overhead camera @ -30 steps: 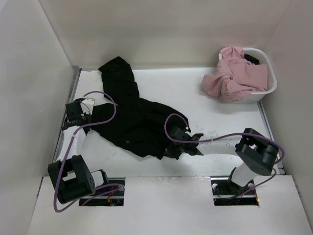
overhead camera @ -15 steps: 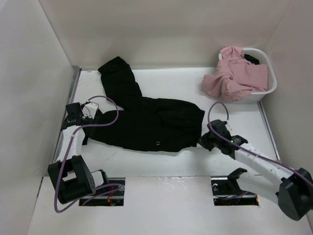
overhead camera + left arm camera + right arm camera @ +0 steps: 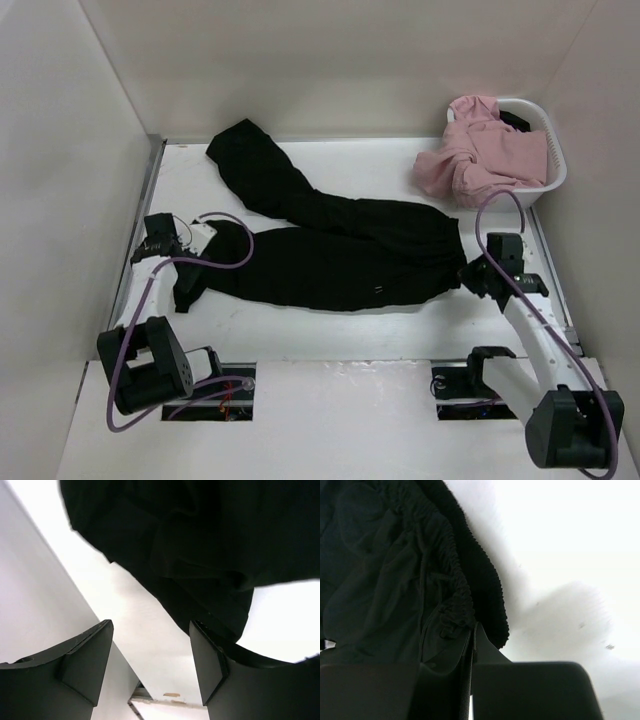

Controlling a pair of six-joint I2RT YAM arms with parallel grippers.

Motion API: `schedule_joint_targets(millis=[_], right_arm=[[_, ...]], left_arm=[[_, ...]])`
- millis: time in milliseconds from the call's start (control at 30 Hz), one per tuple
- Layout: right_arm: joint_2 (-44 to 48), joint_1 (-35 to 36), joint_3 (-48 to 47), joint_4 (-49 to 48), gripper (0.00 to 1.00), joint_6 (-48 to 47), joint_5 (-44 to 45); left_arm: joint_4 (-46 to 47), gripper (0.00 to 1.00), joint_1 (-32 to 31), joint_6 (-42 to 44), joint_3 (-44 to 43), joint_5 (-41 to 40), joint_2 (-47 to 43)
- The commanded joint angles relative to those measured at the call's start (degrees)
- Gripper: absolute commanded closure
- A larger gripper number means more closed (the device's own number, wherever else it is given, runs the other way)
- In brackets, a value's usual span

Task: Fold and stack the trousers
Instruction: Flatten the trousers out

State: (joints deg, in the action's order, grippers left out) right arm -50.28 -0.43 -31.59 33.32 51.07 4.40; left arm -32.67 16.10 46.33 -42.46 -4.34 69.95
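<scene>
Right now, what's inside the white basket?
A crumpled pink garment fills the white basket and spills over its rim; a small dark item shows at the back. Anything beneath the garment is covered.

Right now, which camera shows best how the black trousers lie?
Top external: the whole black trousers show, spread across the table, one leg angling to the far left corner. Left wrist gives only a dark fold beyond the open left gripper; right wrist, just a gathered elastic edge at the shut right gripper.

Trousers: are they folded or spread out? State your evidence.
Spread out, not folded. The trousers lie lengthwise across the table, both legs stretched out from the waist in a V, neither doubled over.
</scene>
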Motion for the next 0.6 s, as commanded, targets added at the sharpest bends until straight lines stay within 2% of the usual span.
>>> schedule_joint_targets(millis=[0, 100, 233, 333, 467, 567], right_arm=[[-1.6, -3.6, -4.6, -0.3, 1.00, -7.6, -0.4], [-3.0, -7.2, -7.2, -0.1, 1.00, -9.9, -0.6], [-3.9, -8.0, -11.2, 0.9, 1.00, -11.3, 1.0], [-3.9, -10.0, -12.3, 0.5, 1.00, -10.5, 0.0], [-3.5, -11.5, -13.1, 0.3, 1.00, -10.1, -1.8], [-3.1, -11.4, -12.7, 0.2, 1.00, -10.4, -1.6]], left_arm=[[-4.6, 0.39, -1.5, 5.5, -0.6, 0.9, 0.0], [-2.6, 0.42, -2.3, 7.1, -0.7, 0.6, 2.6], [4.6, 0.38, -1.2, 6.1, -2.8, -0.4, 5.5], [5.2, 0.39, -1.5, 6.4, -3.8, 1.7, 6.3], [2.1, 0.32, -3.0, 8.4, -4.3, 11.3, 0.6], [-4.3, 0.28, -2.9, 7.1, -8.0, 20.7, 0.1]])
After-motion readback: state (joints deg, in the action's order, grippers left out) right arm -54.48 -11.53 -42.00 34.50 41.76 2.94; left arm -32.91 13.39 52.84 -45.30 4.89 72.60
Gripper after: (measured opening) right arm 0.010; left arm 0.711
